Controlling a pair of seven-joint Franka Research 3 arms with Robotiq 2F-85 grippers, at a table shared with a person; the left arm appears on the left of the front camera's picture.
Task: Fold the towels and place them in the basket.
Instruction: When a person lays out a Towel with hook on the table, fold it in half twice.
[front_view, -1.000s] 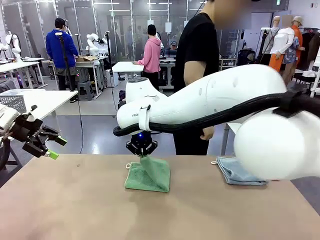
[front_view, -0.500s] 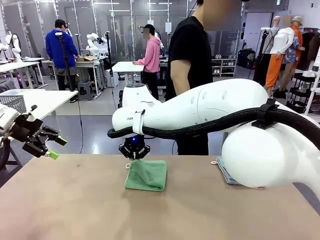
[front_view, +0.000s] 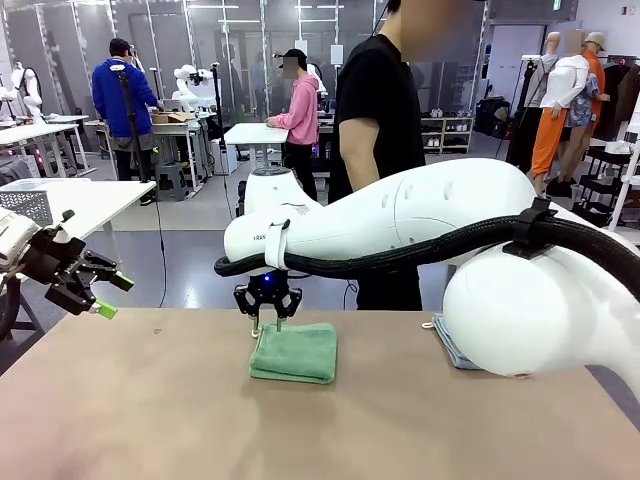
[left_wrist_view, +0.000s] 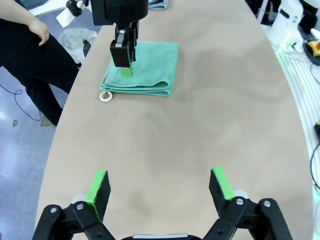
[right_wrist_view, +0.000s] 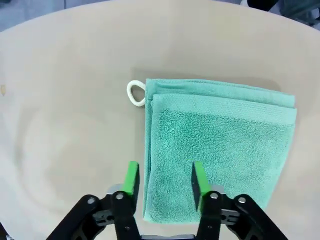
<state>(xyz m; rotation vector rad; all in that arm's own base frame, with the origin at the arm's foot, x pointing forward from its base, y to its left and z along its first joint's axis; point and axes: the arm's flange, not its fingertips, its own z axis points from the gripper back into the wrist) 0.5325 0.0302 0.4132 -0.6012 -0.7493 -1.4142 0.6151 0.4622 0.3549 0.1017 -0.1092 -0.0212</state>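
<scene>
A green towel (front_view: 293, 352) lies folded flat on the tan table, left of centre, with a white loop (right_wrist_view: 135, 93) at one corner. My right gripper (front_view: 267, 322) hangs open just above the towel's far-left edge, holding nothing. In the right wrist view its pads (right_wrist_view: 131, 179) straddle the towel's (right_wrist_view: 220, 150) edge from above. A pale grey-blue towel (front_view: 447, 345) lies at the right, mostly hidden behind my right arm. My left gripper (front_view: 95, 290) hovers open off the table's left side. From the left wrist view (left_wrist_view: 160, 186) it faces the towel (left_wrist_view: 150, 65). A grey mesh basket (front_view: 25, 205) peeks in at far left.
A person (front_view: 385, 150) in black stands at the table's far edge, behind the green towel. My right arm (front_view: 400, 220) spans the middle of the picture above the table. The near half of the table (front_view: 300, 430) is bare.
My right gripper has opened and let go of the green towel's raised flap. The flap has dropped, and the towel now lies flat and folded. The left arm has not moved.
</scene>
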